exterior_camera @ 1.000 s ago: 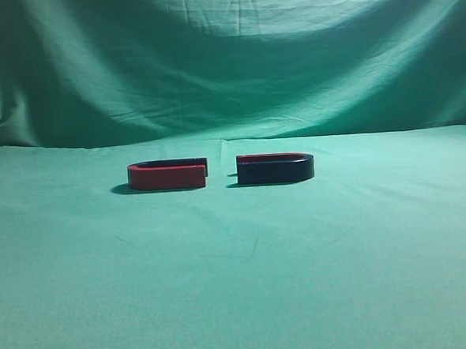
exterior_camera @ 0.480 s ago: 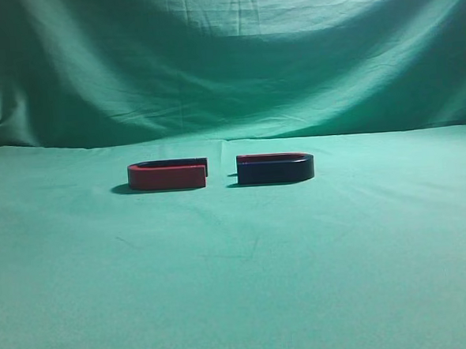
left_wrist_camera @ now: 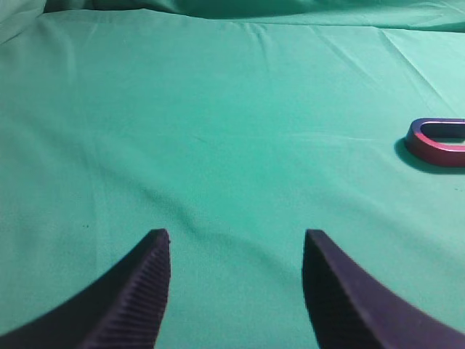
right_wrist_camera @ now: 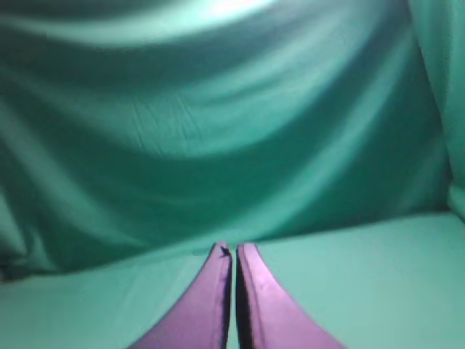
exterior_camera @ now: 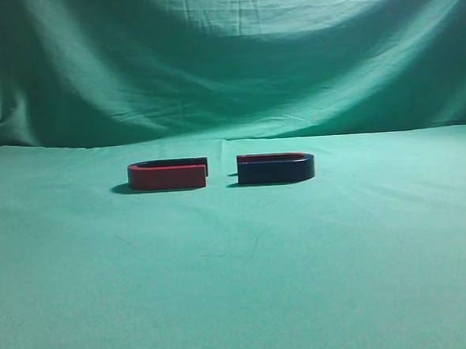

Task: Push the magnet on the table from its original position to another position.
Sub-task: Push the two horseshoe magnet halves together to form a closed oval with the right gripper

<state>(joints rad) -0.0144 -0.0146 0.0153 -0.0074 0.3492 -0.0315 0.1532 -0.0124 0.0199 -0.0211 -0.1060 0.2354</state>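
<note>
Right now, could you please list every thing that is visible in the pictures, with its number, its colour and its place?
magnet: one, dark navy side with a thin red top edge, lying flat on the table, right of centre in the exterior view, open end facing left.
red magnet: one, red side with a dark top edge, lying flat just left of the dark one, open end facing right; a small gap separates them. Its curved end also shows at the right edge of the left wrist view.
table: one, covered in wrinkled green cloth, under both magnets.
backdrop: one, draped green cloth, behind the table.
left gripper: one, dark fingers, open, above bare cloth.
right gripper: one, purple-looking fingers, shut, empty, pointing toward the backdrop.
</note>
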